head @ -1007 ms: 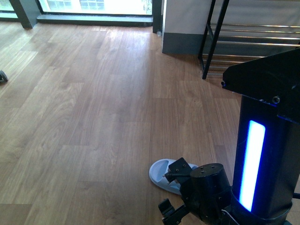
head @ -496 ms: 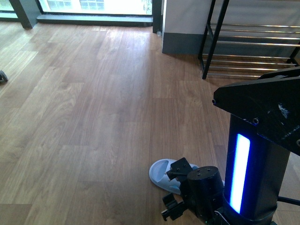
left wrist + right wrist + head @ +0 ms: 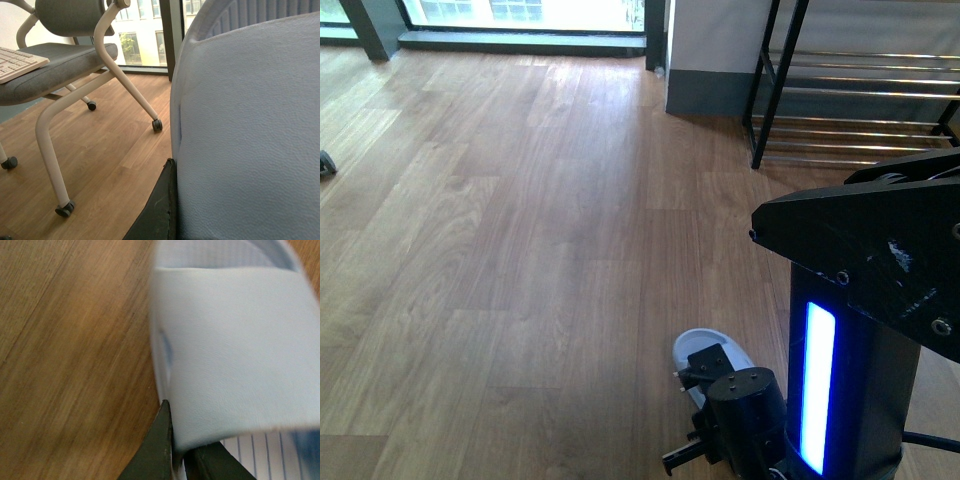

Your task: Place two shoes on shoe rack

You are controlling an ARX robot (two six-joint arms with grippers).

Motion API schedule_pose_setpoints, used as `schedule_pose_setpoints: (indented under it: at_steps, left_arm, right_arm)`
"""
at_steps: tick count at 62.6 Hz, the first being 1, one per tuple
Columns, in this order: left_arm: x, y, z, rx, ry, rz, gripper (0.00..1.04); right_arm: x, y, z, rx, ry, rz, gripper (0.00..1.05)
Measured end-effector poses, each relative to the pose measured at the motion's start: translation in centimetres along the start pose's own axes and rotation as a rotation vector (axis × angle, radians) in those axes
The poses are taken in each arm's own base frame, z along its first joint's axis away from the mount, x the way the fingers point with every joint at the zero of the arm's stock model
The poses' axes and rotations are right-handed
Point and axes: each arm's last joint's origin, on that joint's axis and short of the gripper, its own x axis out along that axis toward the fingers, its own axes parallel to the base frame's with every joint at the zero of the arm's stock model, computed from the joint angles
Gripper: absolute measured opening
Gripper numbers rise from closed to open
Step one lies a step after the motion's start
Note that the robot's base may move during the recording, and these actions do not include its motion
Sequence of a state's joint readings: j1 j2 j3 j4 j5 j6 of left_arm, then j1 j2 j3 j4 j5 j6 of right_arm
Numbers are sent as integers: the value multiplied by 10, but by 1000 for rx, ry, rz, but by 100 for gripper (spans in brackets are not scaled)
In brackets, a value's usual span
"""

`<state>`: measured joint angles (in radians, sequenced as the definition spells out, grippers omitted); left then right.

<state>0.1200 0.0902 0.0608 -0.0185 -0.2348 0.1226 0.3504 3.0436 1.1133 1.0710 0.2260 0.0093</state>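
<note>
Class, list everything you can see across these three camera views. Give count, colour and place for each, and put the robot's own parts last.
slide: one in the front view, light blue, on the floor by the robot; each wrist view shows one close up
rack: one, black frame with chrome rods, far right
floor: brown wood, throughout
window: one, bright, far end
chair: one, grey seat, white frame, left wrist view
keyboard: one, white, on the chair
arm: one, black with a blue light, front view, lower right
right gripper: black, shut on the slide's strap
left gripper: black, one finger seen beside a slide
</note>
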Motion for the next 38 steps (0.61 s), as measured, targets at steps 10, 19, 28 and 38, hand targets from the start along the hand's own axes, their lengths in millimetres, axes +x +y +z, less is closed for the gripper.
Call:
schedule_pose_setpoints:
  at_steps: [10,19,28,38]
  left_arm:
    - [0,0,0,0,0,0,2]
    - [0,0,0,0,0,0,2]
    - [0,0,0,0,0,0,2]
    - [0,0,0,0,0,0,2]
  right_arm:
    - [-2,-1,-2,-12,6,-43,2]
    - [-12,-9,-6,-37,22,-88,2]
    - [-15,-15,-4,-85,6,-200,2]
    - [-20,-72,31,-139,-1,-85,2]
